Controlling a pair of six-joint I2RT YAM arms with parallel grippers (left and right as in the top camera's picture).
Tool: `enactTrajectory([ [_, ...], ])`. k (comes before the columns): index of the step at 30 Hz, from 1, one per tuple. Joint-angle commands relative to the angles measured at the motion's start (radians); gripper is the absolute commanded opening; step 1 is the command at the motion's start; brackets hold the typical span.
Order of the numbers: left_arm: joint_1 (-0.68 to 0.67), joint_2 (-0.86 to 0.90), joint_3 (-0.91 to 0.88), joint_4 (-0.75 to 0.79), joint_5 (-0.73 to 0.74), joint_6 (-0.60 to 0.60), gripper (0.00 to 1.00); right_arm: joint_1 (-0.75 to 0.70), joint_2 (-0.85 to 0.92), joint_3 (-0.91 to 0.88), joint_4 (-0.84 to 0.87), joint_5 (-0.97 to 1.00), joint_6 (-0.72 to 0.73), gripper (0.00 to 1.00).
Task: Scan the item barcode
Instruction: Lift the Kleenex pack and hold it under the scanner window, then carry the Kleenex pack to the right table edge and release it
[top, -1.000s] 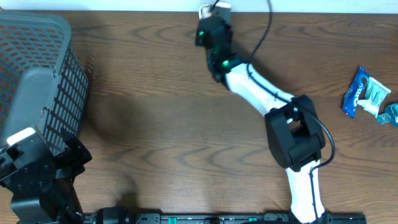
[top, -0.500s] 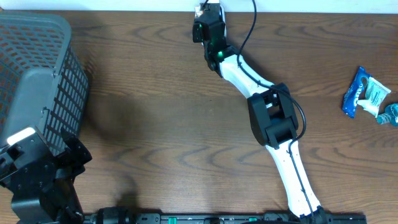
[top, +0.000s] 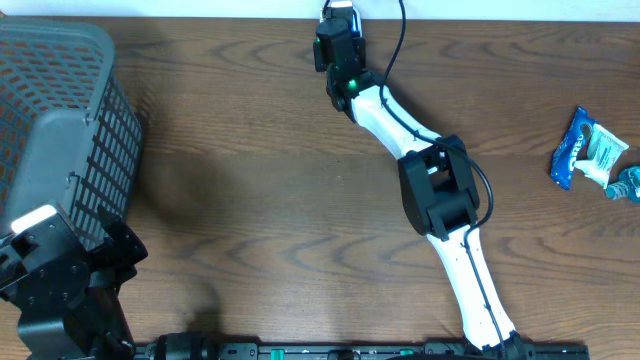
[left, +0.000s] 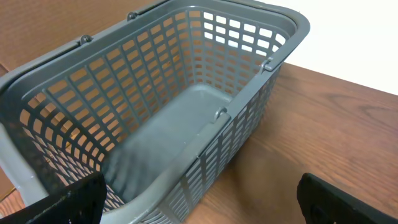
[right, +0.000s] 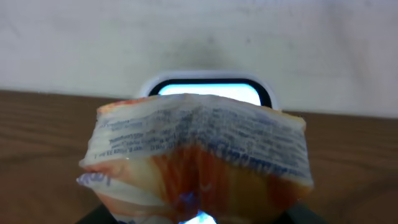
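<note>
Nearest the bottom edge of the overhead view, in the lower left corner, sits the left gripper (left: 205, 208). In its wrist view the two black fingers (left: 68, 202) show only at the bottom corners of the frame, spread as wide as they go with nothing between them. Just beyond it stands the grey basket (top: 60, 120), filling the left side of the overhead view; its latticed walls and bare floor take up most of the left wrist view.

The right arm (top: 440, 200) rises from the bottom edge right of centre, bends at mid-frame and stretches up and left across the brown wooden table (top: 250, 200). Well apart from it, at the right edge of the overhead view, lie a blue packet (top: 570, 150) and a white and teal packet (top: 603, 152) touching each other.

At the top centre of the overhead view the right gripper (top: 337, 25) reaches the far edge of the table. Its fingers are hardly visible in the wrist view, but a crumpled orange and white snack packet (right: 199, 155) is pinched there from below, so the jaws are closed partway on it. The packet's printed seam faces the camera; I cannot make out a barcode. Directly behind it, against the pale wall, stands the white scanner (right: 211, 87) with its window lit
</note>
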Motion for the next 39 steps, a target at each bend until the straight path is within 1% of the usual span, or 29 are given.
enactTrajectory([
  [1,0.004,-0.001,-0.002,-0.002,-0.004,-0.005,0.98,0.0,-0.158,0.005,-0.142,0.034,0.003,0.44],
  [3,0.004,-0.001,-0.002,-0.002,-0.004,-0.005,0.98,-0.004,-0.233,0.005,-0.263,0.034,0.015,0.43],
  [4,0.004,-0.001,-0.002,-0.002,-0.004,-0.005,0.98,-0.008,-0.301,0.005,-0.384,0.034,0.018,0.41],
  [5,0.004,-0.001,-0.002,-0.002,-0.003,-0.005,0.98,-0.011,-0.329,0.005,-0.442,0.034,0.026,0.4],
  [9,0.004,-0.001,-0.002,-0.002,-0.004,-0.005,0.98,-0.039,-0.487,0.005,-0.822,0.025,0.127,0.37],
  [12,0.004,-0.001,-0.002,-0.002,-0.004,-0.005,0.98,-0.078,-0.56,0.005,-1.08,-0.036,0.18,0.37],
  [15,0.004,-0.001,-0.002,-0.002,-0.004,-0.005,0.98,-0.158,-0.589,0.005,-1.367,-0.082,0.201,0.35],
  [16,0.004,-0.001,-0.002,-0.002,-0.004,-0.005,0.98,-0.199,-0.586,-0.005,-1.442,-0.078,0.2,0.33],
  [17,0.004,-0.001,-0.002,-0.002,-0.004,-0.005,0.98,-0.216,-0.586,-0.016,-1.459,-0.072,0.2,0.33],
  [19,0.004,-0.001,-0.002,-0.002,-0.004,-0.005,0.98,-0.292,-0.586,-0.067,-1.461,-0.032,0.201,0.4],
  [21,0.004,-0.001,-0.002,-0.002,-0.004,-0.005,0.98,-0.358,-0.586,-0.125,-1.4,0.005,0.2,0.44],
  [22,0.004,-0.001,-0.002,-0.002,-0.004,-0.005,0.98,-0.384,-0.586,-0.152,-1.369,0.018,0.2,0.44],
  [25,0.004,-0.001,-0.002,-0.002,-0.004,-0.005,0.98,-0.498,-0.586,-0.283,-1.194,0.026,0.2,0.43],
  [27,0.004,-0.001,-0.002,-0.002,-0.003,-0.005,0.98,-0.599,-0.586,-0.416,-1.03,0.026,0.197,0.42],
  [28,0.004,-0.001,-0.002,-0.002,-0.004,-0.005,0.98,-0.616,-0.586,-0.44,-1.003,0.026,0.197,0.41],
  [29,0.004,-0.001,-0.002,-0.002,-0.004,-0.005,0.98,-0.663,-0.586,-0.501,-0.932,0.023,0.197,0.41],
  [32,0.004,-0.001,-0.002,-0.002,-0.004,-0.005,0.98,-0.747,-0.586,-0.623,-0.798,-0.077,0.197,0.41],
  [36,0.004,-0.001,-0.002,-0.002,-0.004,-0.005,0.98,-0.801,-0.586,-0.74,-0.684,-0.214,0.198,0.38],
  [39,0.004,-0.001,-0.002,-0.002,-0.004,-0.005,0.98,-0.809,-0.586,-0.81,-0.651,-0.203,0.232,0.38],
])
